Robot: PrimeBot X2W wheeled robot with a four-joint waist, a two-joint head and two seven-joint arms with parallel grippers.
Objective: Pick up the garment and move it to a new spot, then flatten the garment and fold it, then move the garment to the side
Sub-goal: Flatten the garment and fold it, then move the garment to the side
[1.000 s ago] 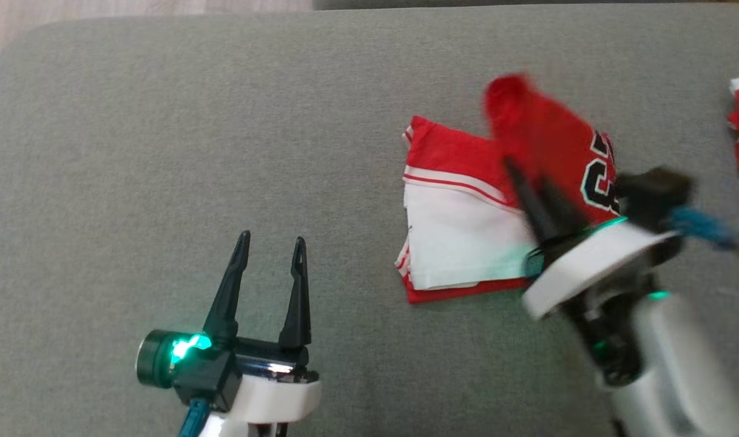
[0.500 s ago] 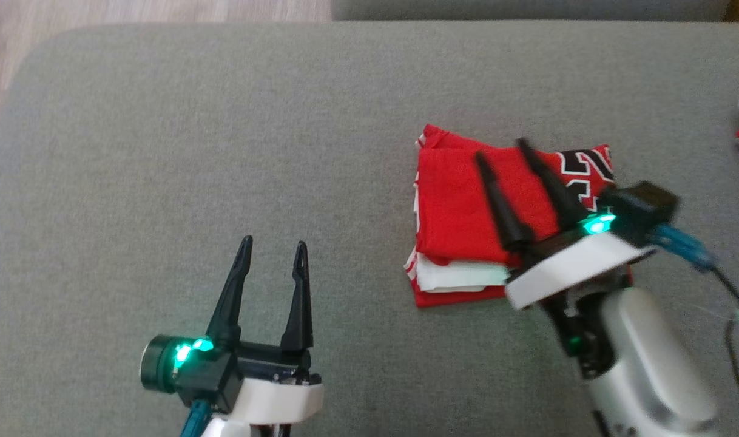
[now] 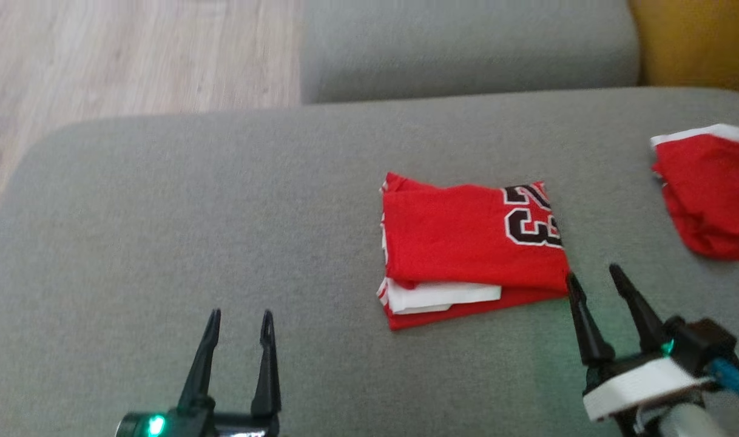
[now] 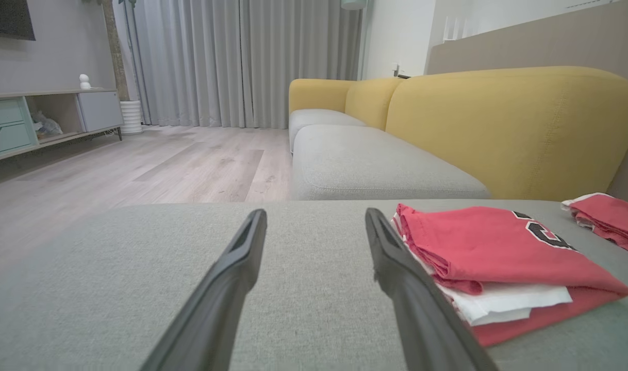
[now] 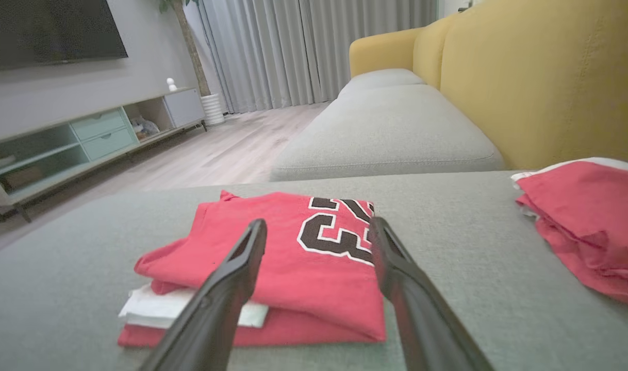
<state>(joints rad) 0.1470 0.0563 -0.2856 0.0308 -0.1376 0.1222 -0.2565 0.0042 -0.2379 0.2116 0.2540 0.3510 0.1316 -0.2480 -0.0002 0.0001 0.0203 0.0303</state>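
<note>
Now, garment [image 3: 466,243]: folded, just ahead-left of your right gripper [image 3: 593,272], corner beside its fingertip.
right gripper: fingers spread wide, empty.
left gripper [image 3: 241,314]: fingers spread, empty; bare cushion [image 3: 163,243] around it.

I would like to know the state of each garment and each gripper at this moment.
jersey: folded, lying on the grey cushion, not held.
second red garment: loosely bunched, not held.
left gripper: open, empty.
right gripper: open, empty, near the jersey.
</note>
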